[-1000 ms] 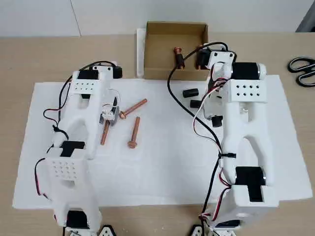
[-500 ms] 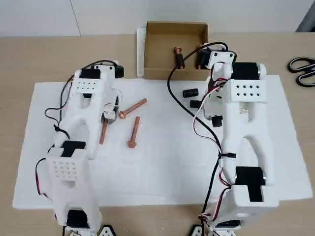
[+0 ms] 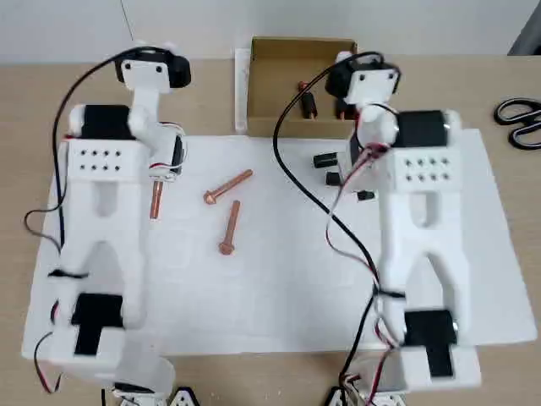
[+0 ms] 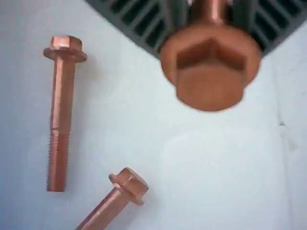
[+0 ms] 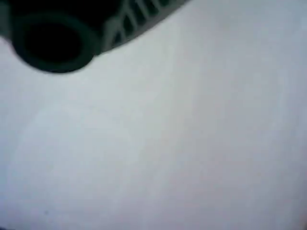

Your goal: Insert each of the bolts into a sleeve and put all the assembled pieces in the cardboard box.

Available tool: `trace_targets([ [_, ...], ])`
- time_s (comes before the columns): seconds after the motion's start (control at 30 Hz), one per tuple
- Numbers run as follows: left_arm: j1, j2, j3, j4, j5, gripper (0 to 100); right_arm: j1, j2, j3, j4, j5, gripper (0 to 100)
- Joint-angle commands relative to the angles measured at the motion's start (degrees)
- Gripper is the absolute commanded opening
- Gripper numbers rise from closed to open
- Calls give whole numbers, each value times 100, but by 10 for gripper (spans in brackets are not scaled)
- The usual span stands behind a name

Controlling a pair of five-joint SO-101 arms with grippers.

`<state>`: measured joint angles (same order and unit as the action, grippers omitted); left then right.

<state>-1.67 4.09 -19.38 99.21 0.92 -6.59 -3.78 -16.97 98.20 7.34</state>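
Left gripper [image 3: 161,172] clamps a bolt [image 4: 211,67] above the sheet [image 3: 279,288], right gripper [image 3: 363,176] pinches a sleeve [image 5: 50,45], two loose bolts [image 3: 229,227] lie between the arms, and two assemblies sit in the box [image 3: 254,85].

A copper bolt [image 4: 210,72] sits in the left gripper [image 4: 209,9], its hex flange head turned toward the camera and its shank clamped between ribbed dark pads [image 4: 139,21]. To its left, two more lie flat on a white sheet [image 4: 211,172], apart from each other. The nearer bolt [image 4: 58,120] shows whole, with its head at the near end, while the farther bolt [image 4: 122,189] slants with its head toward the right, its shank cut off by the frame.
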Motion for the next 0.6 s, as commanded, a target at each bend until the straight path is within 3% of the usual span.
trace_targets([
  [0.0, -18, -835, -268, 123, -35, 6, -31, -1174, -316, 66, -35, 4],
  [0.17, 18, -1741, -189, 123, 18, 6, 4, -2343, -62, 66, -70, 4],
  [0.4, 0, -3138, 637, 114, 9, 6, -13, -4004, 1565, 13, -35, 4],
  [0.57, 26, -4448, 1481, -730, 18, 6, -13, -4910, 3033, -664, -35, 4],
])
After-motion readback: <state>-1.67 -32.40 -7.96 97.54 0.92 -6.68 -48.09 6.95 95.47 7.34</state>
